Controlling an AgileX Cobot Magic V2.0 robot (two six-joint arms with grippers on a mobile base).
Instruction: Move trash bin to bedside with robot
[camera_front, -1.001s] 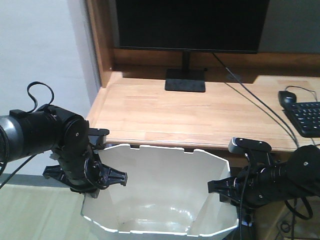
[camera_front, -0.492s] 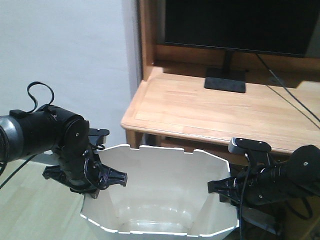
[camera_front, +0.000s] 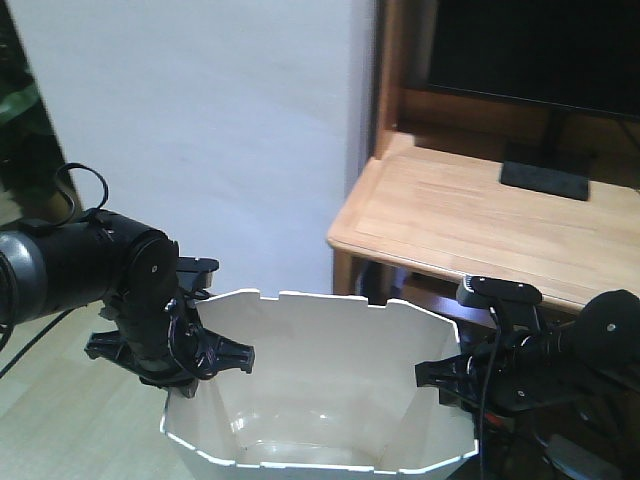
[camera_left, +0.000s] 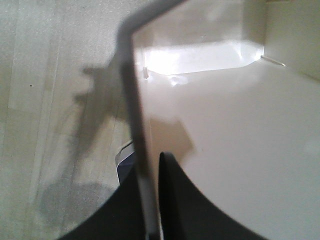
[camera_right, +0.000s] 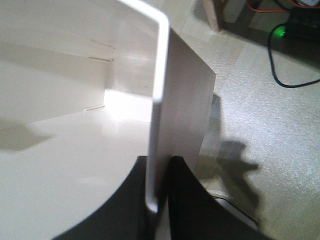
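The cream-white trash bin (camera_front: 320, 400) hangs between my two black arms, its angular rim at the height of the grippers. My left gripper (camera_front: 200, 360) is shut on the bin's left wall (camera_left: 137, 150), one finger (camera_left: 172, 200) inside and one outside. On the opposite side, my right gripper (camera_front: 440, 378) is shut on the right wall (camera_right: 155, 150), which its fingers (camera_right: 182, 200) pinch from both faces. The inside of the bin (camera_right: 60, 125) shows nothing in it. The bedside is out of view.
A wooden desk (camera_front: 480, 225) with a black monitor (camera_front: 540, 60) on its stand stands at the upper right, its leg just behind the bin. A white wall (camera_front: 200, 140) fills the back left. Pale floor (camera_left: 50, 100) lies below, with cables and a green light (camera_right: 277, 32) under the desk.
The whole view has swung left: the desk and monitor slid to the right of the picture and more white wall came in. Both grippers keep the same hold on the bin.
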